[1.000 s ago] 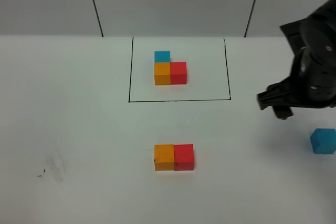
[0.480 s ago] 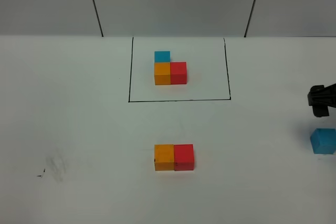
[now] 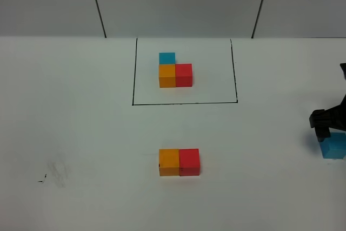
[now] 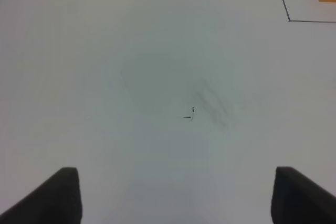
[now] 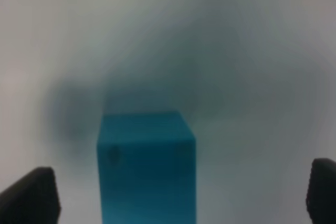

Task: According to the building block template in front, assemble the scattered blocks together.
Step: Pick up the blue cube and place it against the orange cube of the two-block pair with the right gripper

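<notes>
1 light blue cube (image 5: 147,166): set between right jaws, spread wide for grasping; left jaws parted, empty.

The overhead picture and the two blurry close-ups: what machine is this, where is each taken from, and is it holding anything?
This is a robot with two arms, each ending in a pincer-like gripper. The wide picture comes from a camera mounted high above the white table. The two close-ups come from cameras on the arms' wrists.

On the table, a black drawn rectangle frames an L-shaped model of small blue, orange and red cubes. Nearer, a loose orange cube and a loose red cube sit touching, side by side. A loose light blue cube lies at the wide picture's right edge. The right gripper stands open around it. The left gripper is open over the table. Nothing is held.
</notes>
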You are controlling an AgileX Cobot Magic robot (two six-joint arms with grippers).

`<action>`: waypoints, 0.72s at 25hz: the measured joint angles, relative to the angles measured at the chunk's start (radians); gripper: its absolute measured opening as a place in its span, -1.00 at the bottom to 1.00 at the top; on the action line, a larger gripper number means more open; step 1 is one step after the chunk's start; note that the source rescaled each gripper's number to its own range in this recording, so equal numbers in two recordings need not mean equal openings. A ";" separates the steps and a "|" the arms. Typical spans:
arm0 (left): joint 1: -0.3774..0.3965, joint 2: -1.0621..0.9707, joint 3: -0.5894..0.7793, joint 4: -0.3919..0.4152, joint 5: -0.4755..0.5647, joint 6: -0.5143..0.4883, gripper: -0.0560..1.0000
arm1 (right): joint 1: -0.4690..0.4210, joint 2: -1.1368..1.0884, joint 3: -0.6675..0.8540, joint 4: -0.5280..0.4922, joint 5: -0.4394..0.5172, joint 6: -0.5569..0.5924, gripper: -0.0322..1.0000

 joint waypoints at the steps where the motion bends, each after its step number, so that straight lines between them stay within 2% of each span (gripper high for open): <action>1: 0.000 0.000 0.000 0.000 0.000 0.000 0.29 | 0.000 0.014 0.000 0.001 -0.007 -0.003 0.82; 13: 0.000 0.000 0.000 0.006 0.000 -0.003 0.29 | 0.000 0.107 0.000 0.020 -0.063 -0.006 0.64; 18: 0.000 0.000 0.000 0.006 0.000 -0.003 0.29 | 0.000 0.116 0.000 0.029 -0.063 -0.006 0.45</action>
